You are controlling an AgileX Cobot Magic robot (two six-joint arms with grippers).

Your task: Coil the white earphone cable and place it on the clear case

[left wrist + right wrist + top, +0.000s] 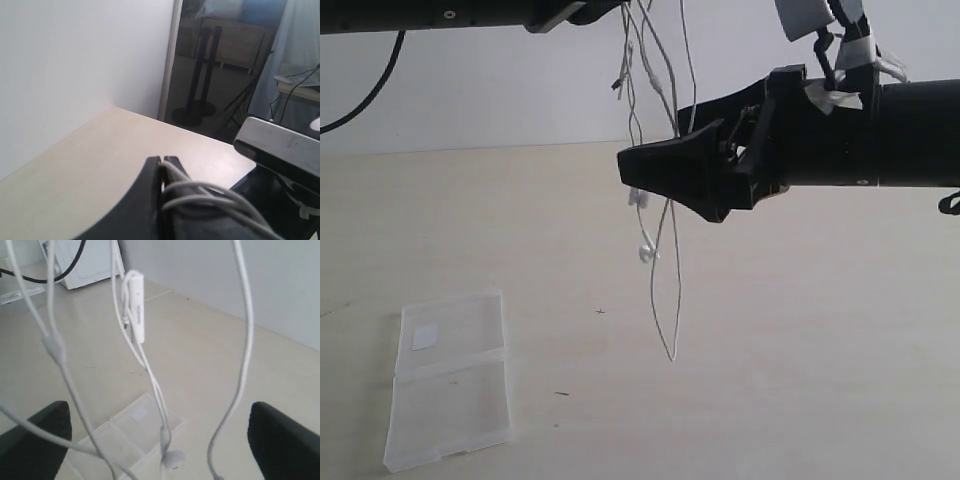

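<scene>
The white earphone cable [675,290] hangs in several loose strands from my left gripper [582,10] at the top of the exterior view. In the left wrist view the left gripper [162,161] is shut on the cable [200,192]. My right gripper [645,170] is open at mid-height among the strands. In its wrist view the right gripper [157,412] has its fingers [37,432] wide apart, with the inline remote [136,305] and an earbud [172,458] dangling between them, not clamped. The clear case [450,400] lies open and flat on the table at the lower left, sticker [425,337] up, also below the strands [120,435].
The pale table [800,350] extends under both arms, with a white wall behind it. A thick black robot cable [380,80] droops at the upper left. The lowest cable loop ends well above the table surface.
</scene>
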